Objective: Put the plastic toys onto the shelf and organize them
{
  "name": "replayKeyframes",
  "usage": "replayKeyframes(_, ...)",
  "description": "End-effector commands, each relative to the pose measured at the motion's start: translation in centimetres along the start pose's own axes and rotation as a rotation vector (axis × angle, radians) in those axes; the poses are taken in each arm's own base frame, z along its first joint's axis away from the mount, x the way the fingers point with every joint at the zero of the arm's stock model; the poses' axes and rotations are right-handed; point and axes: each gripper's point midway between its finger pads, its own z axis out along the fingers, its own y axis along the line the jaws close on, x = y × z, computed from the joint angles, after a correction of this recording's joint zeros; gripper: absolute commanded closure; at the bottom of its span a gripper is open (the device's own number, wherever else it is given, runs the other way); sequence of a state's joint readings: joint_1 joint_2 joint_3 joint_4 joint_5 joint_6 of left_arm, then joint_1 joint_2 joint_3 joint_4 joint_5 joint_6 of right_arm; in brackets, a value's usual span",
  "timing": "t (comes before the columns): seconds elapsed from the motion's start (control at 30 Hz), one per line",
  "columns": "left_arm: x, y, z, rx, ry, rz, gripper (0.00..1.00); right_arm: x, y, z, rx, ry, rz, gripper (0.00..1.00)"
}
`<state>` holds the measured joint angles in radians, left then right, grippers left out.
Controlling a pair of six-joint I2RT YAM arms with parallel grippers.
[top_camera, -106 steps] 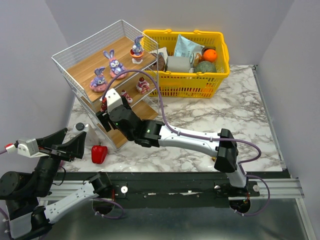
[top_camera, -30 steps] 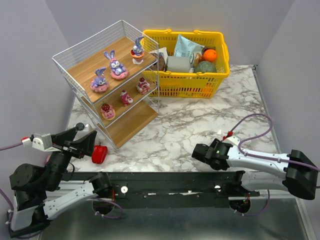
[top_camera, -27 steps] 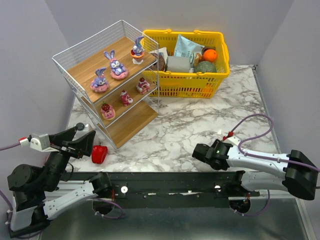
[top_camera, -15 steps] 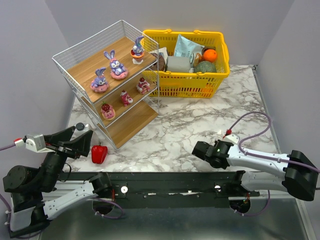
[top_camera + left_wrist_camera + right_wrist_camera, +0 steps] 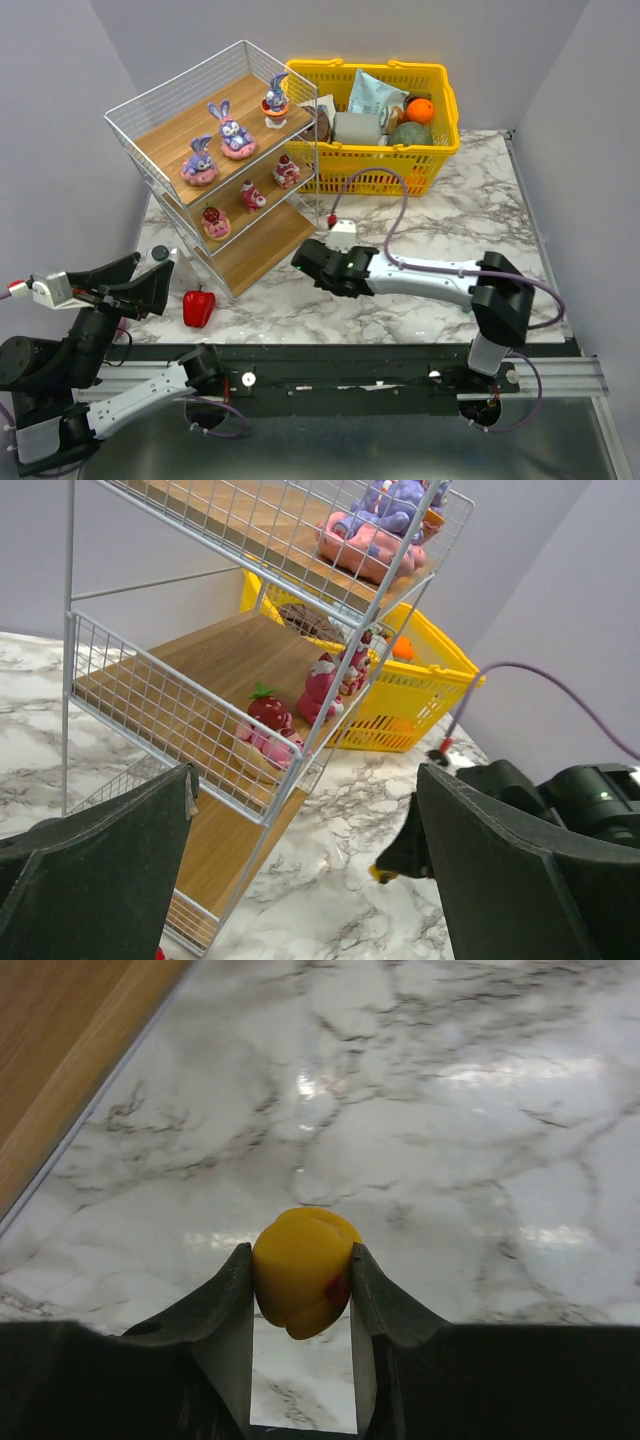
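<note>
- Lying low, R arm (image 5: 430,281) stretches left over table (image 5: 470,215); R gripper (image 5: 298,1254) clamped on yellow toy (image 5: 300,1285), near shelf (image 5: 262,246).
- L gripper (image 5: 305,865) raised near-left, jaws wide apart.

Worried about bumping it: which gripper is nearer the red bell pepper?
Left. The left gripper hangs open just left of the red bell pepper. The right gripper, shut on a yellow toy, is farther off to its right, by the front corner of the shelf.

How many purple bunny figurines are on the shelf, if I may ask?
3, all on the shelf's top board: one bunny at left, one mid-board, one at the far end by the yellow basket. None looks hidden.
</note>
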<state>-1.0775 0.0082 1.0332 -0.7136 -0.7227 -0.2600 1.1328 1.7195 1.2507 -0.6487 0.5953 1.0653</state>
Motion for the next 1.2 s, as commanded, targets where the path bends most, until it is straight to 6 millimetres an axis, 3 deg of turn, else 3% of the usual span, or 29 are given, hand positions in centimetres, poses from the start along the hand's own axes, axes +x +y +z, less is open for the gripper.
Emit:
replayKeyframes(0.0, -1.8, 2.3, -2.6, 0.003, -0.078, -0.088, 0.01, 2.2, 5.6, 0.8, -0.121, 0.055, -0.181, 0.94)
replayKeyframes(0.1, -1.8, 2.3, -2.6, 0.002, -0.074, -0.085, 0.01, 4.6, 7.3, 2.0, -0.138, 0.115, -0.266, 0.94)
replayKeyframes(0.13, -1.9, 2.3, -2.6, 0.002, -0.075, -0.086, 0.01, 4.4, 8.3, 1.8, -0.158, 0.114, -0.277, 0.94)
replayKeyframes(0.27, -1.8, 2.4, -2.6, -0.002, -0.074, -0.086, 0.01, 5.3, 8.9, 2.8, -0.150, 0.134, -0.303, 0.92)
replayKeyframes(0.47, -1.7, 2.5, -2.6, -0.007, -0.071, -0.085, 0.01, 6.0, 8.6, 3.4, -0.139, 0.149, -0.320, 0.72)
replayKeyframes(0.6, -1.6, 2.5, -2.6, -0.009, -0.069, -0.086, 0.01, 6.0, 8.9, 3.4, -0.168, 0.141, -0.308, 0.54)
replayKeyframes(0.97, -1.7, 2.7, -2.8, -0.009, -0.070, -0.093, 0.01, 5.7, 9.0, 3.0, -0.189, 0.121, -0.296, 0.44)
replayKeyframes(1.17, -1.8, 2.7, -2.8, -0.010, -0.072, -0.096, 0.01, 4.8, 9.1, 2.4, -0.212, 0.046, -0.316, 0.30)
